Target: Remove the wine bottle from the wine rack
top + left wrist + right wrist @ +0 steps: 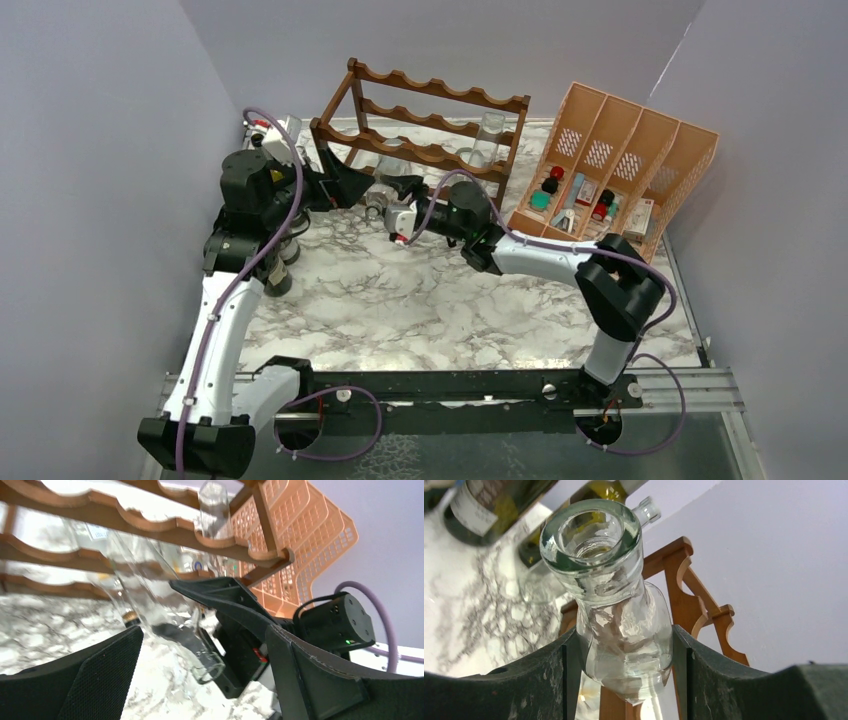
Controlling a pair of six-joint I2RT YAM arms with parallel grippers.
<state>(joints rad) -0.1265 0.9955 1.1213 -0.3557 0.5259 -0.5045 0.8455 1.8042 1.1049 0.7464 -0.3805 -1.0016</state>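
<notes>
From above: low at the front of the wine rack (430, 120), clear wine bottle (385, 185) between left gripper (352, 186) and right gripper (402, 215). From the left wrist: spread wide either side of the bottle. From the right wrist: pinched on the body, below the neck.

Right gripper (624, 642) is clamped on the body of the clear wine bottle (599, 565), mouth facing my camera. My fingers (524, 680) press the glass, one on each side. The brown scalloped wine rack (684, 580) stands right behind the bottle; contact between them, can't tell. A dark green labelled bottle (489, 505) is upper left over the marbled bench (479, 620), blurred.
</notes>
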